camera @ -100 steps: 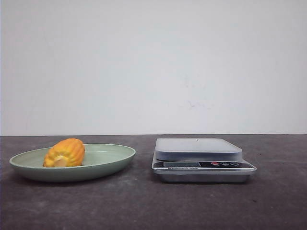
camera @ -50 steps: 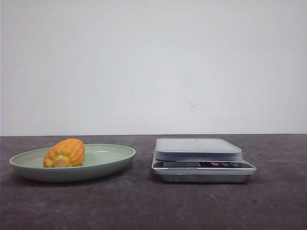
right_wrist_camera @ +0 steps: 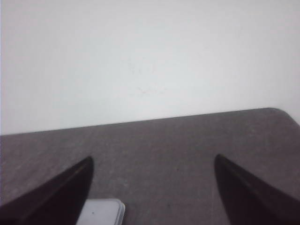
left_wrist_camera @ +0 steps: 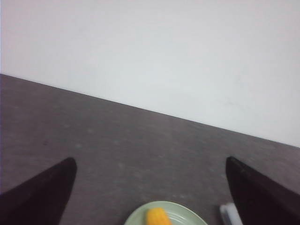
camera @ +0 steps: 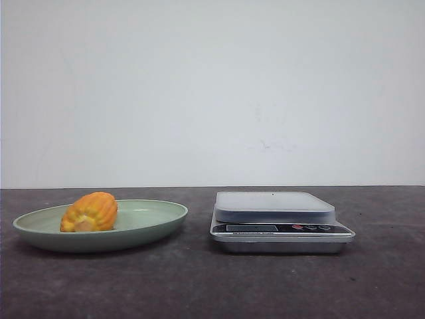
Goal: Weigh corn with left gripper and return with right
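Corn [camera: 89,212] lies in the green plate [camera: 153,222], left of the scale [camera: 279,221]; both my pincers [left_wrist_camera: 150,197] [right_wrist_camera: 150,192] are spread wide, grasping nothing.

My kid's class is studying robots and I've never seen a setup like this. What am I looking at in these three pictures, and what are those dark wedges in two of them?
It is a two-armed robot at a dark table. The front picture looks forward over the table: a corn cob lies on a green plate, and beside it, on the robot's right, stands a kitchen scale with nothing on it. The other two pictures come from cameras on each wrist. The dark wedges are the fingers of the left gripper and those of the right gripper, both spread open and holding nothing. Neither arm shows in the front picture.
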Robot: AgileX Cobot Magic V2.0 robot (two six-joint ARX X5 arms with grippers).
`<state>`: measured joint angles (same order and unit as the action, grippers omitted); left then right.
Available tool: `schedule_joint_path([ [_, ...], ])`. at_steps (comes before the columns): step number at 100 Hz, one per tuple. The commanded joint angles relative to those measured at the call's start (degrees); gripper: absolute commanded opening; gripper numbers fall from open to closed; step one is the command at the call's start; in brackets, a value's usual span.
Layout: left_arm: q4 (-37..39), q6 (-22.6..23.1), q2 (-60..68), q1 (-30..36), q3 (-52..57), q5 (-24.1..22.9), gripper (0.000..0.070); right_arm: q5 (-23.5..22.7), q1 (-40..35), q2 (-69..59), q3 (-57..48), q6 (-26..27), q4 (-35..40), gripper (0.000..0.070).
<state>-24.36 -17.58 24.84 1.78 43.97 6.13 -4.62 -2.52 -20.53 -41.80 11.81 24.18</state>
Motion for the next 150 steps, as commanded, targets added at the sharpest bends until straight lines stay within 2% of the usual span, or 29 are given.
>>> schedule_joint_path([
  [1,0.8,0.0,0.7,0.7,0.9,0.5,0.0630,-0.3,0.0,-0.3,-0.6,-0.6,0.0,0.0556],
  [20,1.4,-0.2,8.4,4.2,2.3,0.5,0.0624,-1.8,-0.1,-0.3,-0.7,-0.7,0.5,0.0552],
  [38,2.2,-0.7,22.8,9.8,3.5,0.3,0.0624,-2.1,-0.1,-0.9,-0.7,-0.4,1.3,0.0550],
  [56,3.4,-0.7,37.8,15.1,3.5,-1.4,0.0624,-4.6,-0.1,-2.5,-0.7,-0.2,2.6,0.0551],
  [77,5.2,-1.1,52.4,17.9,3.5,-2.1,0.0624,-4.5,-0.1,-3.0,-0.8,-0.3,3.8,0.0551],
  [93,7.5,-1.9,59.1,19.4,3.5,-2.1,0.0625,-4.4,-0.1,-3.0,-0.8,-0.3,3.8,0.0551],
  [117,10.8,-2.8,61.5,21.8,3.5,-2.6,0.0617,-4.4,-0.1,-3.0,-0.7,-0.3,4.2,0.0551],
  [137,11.5,-2.9,61.5,22.4,3.5,-3.2,0.0432,-4.3,-0.1,-3.0,-0.8,-0.5,4.7,0.0550],
  [150,11.6,-2.8,61.5,22.4,3.5,-3.2,0.0167,-4.3,-0.1,-3.0,-0.7,-0.5,4.7,0.0550],
])
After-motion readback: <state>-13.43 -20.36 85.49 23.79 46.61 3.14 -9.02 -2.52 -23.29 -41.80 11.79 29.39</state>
